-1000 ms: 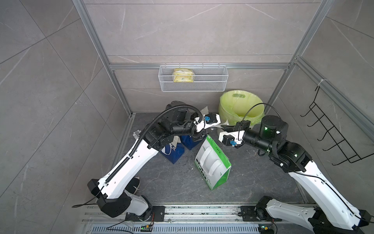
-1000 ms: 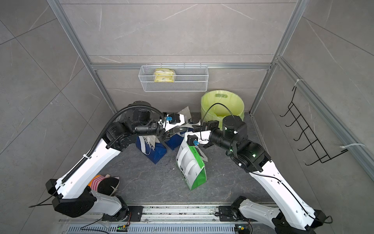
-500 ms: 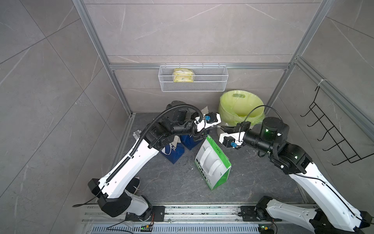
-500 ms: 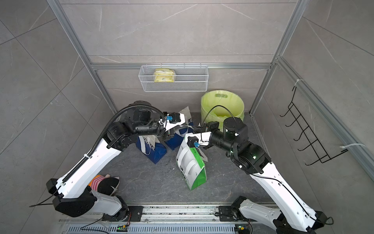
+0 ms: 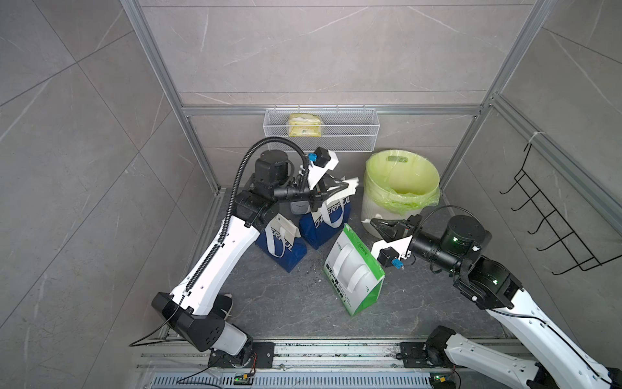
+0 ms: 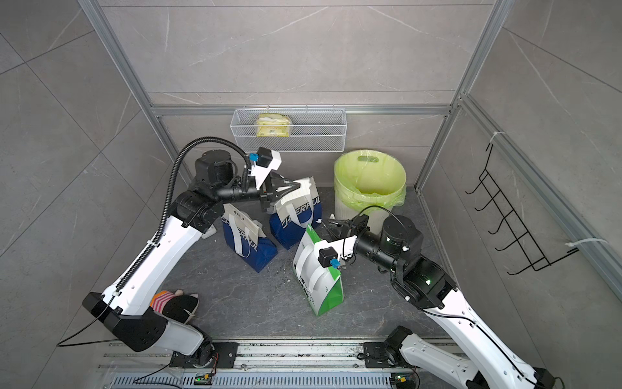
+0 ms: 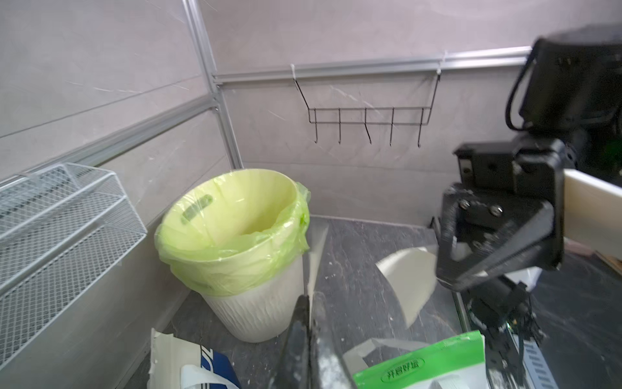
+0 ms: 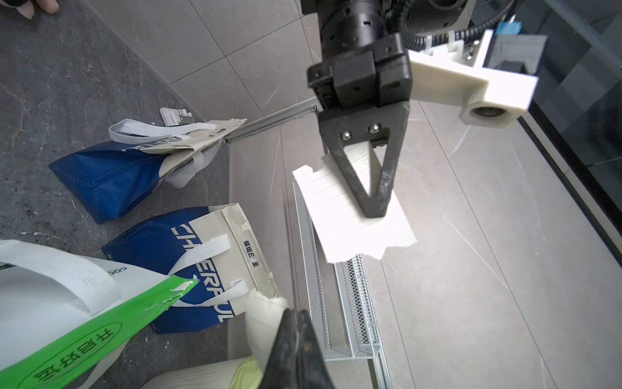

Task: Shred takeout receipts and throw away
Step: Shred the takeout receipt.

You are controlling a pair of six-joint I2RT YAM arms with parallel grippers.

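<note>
At the tips of the left gripper [image 8: 373, 210], right wrist view, a lined receipt piece [image 8: 340, 232] with torn edges is pinched, jaws pressed together. Left wrist view: a curled receipt piece [image 7: 409, 276] is clamped by the right gripper [image 7: 439, 279], near the green-lined bin [image 7: 255, 310]. Both top views: the left gripper is held over a blue-and-white bag [image 5: 331, 219], bin at 3 o'clock of it; the right gripper is seen at 5 o'clock, by the bin's base, beside a green-and-white bag [image 5: 353, 272].

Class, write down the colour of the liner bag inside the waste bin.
The liner is pale yellow-green, over a white ribbed bin. It shows best in the left wrist view.
</note>
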